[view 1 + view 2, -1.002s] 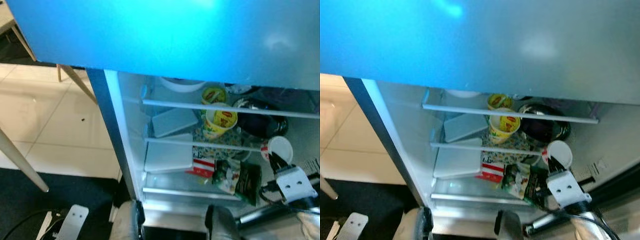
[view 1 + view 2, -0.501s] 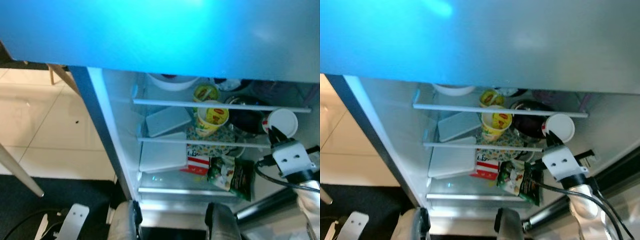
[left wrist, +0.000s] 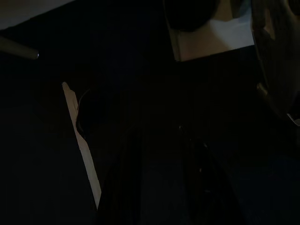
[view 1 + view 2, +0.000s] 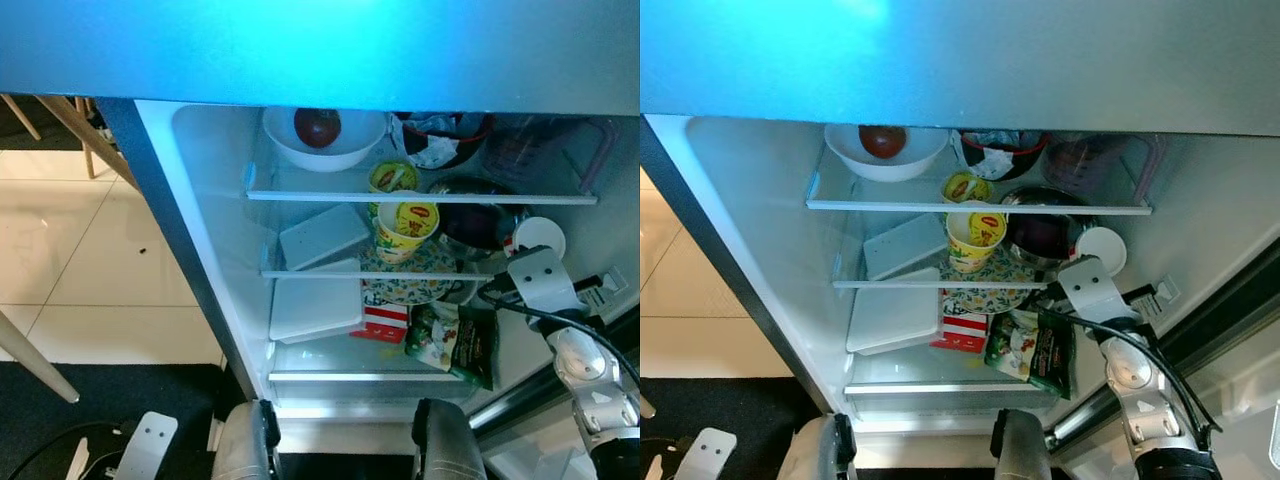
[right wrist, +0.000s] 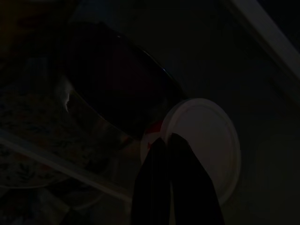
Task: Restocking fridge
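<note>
The fridge (image 4: pixel 200 250) stands open in front of me. My right gripper (image 4: pixel 517 258) reaches in from the right at the level of the middle shelf. It is shut on a white-lidded cup (image 4: pixel 540 236) with a red band, pinching its rim (image 5: pixel 165 142). The cup (image 4: pixel 1101 247) hangs at the shelf's right end, beside a dark pot (image 4: pixel 475 215). In the right wrist view the round white lid (image 5: pixel 206 140) lies right behind the black fingertips. The left arm hangs idle, and its wrist view is very dark.
On the top shelf are a white bowl holding a red apple (image 4: pixel 318 128) and a clear jug (image 4: pixel 540 150). Two yellow cups (image 4: pixel 405 222), white flat boxes (image 4: pixel 322 235), a patterned plate (image 4: pixel 410 285), a red-and-white box (image 4: pixel 385 325) and a green bag (image 4: pixel 455 340) crowd the shelves. The blue freezer door (image 4: pixel 300 40) overhangs.
The camera has moved lower, showing the top shelf. My right gripper has lifted the cup from the lower rail's height to between the two upper rails.
</note>
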You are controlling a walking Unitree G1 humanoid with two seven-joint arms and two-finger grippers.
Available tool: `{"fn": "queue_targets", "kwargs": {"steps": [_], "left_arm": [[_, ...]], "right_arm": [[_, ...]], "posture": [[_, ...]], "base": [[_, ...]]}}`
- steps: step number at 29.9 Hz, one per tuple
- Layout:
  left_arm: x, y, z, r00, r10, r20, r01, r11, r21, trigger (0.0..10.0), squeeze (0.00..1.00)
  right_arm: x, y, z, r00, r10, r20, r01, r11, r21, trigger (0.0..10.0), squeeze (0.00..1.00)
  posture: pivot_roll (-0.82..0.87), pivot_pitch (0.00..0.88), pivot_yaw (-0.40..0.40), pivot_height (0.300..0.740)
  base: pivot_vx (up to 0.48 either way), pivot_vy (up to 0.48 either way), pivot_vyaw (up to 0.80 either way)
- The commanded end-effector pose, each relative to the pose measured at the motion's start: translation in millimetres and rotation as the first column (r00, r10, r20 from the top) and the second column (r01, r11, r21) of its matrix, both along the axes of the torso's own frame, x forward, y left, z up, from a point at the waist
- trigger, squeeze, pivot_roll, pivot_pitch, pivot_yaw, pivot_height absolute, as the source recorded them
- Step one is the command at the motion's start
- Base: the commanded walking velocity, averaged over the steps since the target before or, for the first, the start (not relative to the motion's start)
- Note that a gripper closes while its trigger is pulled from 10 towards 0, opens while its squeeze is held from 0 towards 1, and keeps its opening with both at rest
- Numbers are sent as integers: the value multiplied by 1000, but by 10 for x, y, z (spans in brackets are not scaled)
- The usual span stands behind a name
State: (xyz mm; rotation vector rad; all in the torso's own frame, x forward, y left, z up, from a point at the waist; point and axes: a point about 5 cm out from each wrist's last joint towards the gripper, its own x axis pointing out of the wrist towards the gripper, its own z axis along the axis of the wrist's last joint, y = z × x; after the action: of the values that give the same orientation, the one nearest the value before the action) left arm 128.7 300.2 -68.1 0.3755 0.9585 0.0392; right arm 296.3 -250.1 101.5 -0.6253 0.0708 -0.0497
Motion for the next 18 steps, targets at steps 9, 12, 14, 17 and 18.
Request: {"fn": "queue_targets", "kwargs": {"steps": [9, 12, 14, 17, 18], "left_arm": [[-52, 84, 17, 1000, 9, -18, -9, 1000, 17, 10000, 298], [-51, 83, 17, 1000, 10, -17, -9, 1000, 15, 10000, 298], [-54, 85, 17, 1000, 10, -17, -10, 1000, 15, 10000, 298], [-60, 89, 16, 1000, 14, -19, -14, 1000, 16, 10000, 302], [-60, 89, 16, 1000, 14, -19, -14, 1000, 16, 10000, 302]], "right_arm": [[240, 91, 58, 996, 86, -22, -88, 992, -91, 10000, 0], [323, 145, 100, 993, 118, -26, -120, 987, -109, 10000, 0], [369, 170, 142, 991, 130, -17, -131, 983, -131, 10000, 0], [436, 202, 173, 989, 145, -21, -147, 978, -145, 10000, 0], [436, 202, 173, 989, 145, -21, -147, 978, -145, 10000, 0]], "posture": [[54, 109, -22, 530], [54, 109, -22, 530], [60, 116, -24, 530], [65, 121, -27, 530], [65, 121, -27, 530]], "base": [[0, 0, 0], [0, 0, 0], [0, 0, 0], [0, 0, 0], [0, 0, 0]]}}
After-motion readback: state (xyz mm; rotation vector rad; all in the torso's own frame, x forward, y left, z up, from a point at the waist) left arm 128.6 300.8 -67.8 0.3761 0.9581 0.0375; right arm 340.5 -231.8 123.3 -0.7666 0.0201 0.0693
